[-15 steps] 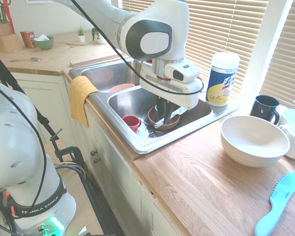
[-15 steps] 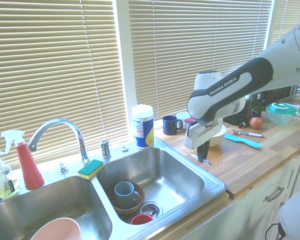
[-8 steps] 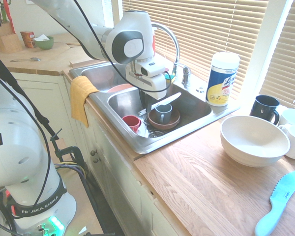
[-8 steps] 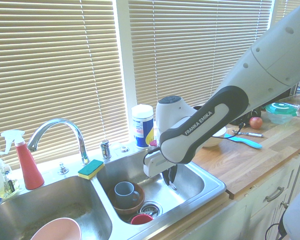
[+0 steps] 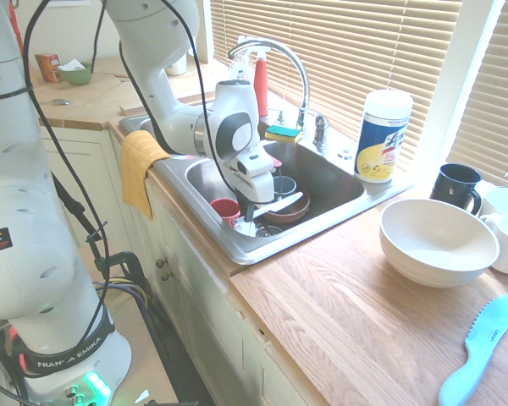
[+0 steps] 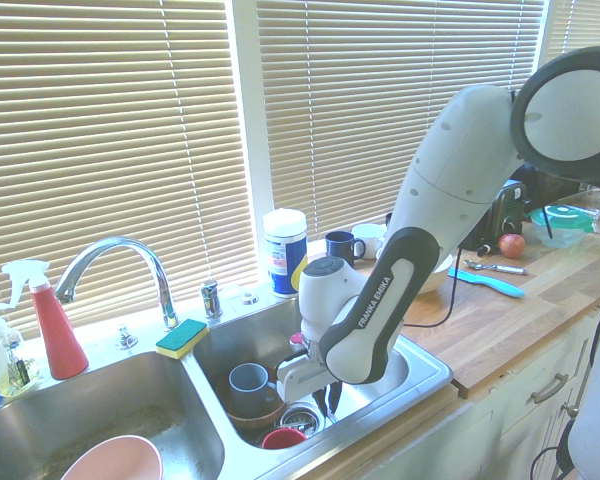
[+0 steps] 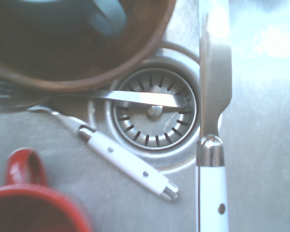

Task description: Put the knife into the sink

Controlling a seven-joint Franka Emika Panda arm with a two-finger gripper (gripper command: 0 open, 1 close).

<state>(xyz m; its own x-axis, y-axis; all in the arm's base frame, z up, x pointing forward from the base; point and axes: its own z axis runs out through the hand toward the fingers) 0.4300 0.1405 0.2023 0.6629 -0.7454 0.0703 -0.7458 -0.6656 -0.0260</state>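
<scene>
Steel of the sink basin [image 5: 322,179] now surrounds my pincer [image 5: 251,211]: in the first exterior view I have swung toward the arm's base side since a second ago, and the knife [image 5: 279,204] goes with me, its blade pointing out sideways from my tips. The red cup [image 5: 225,209] sits just beside me on one hand, the brown bowl [image 5: 295,209] with the blue mug [image 5: 284,188] in it on the other; the white bowl [image 5: 438,241] and light-blue serrated knife [image 5: 478,351] lie well apart on the counter. From the second exterior view, I was over the counter edge a second ago and have since come across the rim and down near the drain, so I judge the carry done and only the lowering and release left. Faucet [image 6: 165,275] and sponge [image 6: 182,338] stand apart, clear of my way. By the wrist view, my pincer is narrow, pinched on the knife's white handle, the blade reaching past the drain strainer [image 7: 145,130]. Beneath and beside lie a white-handled utensil [image 7: 128,162] and a loose metal strip [image 7: 135,96]; with the bowl's rim, they could catch or tilt the blade, so I should ease down before I open.
</scene>
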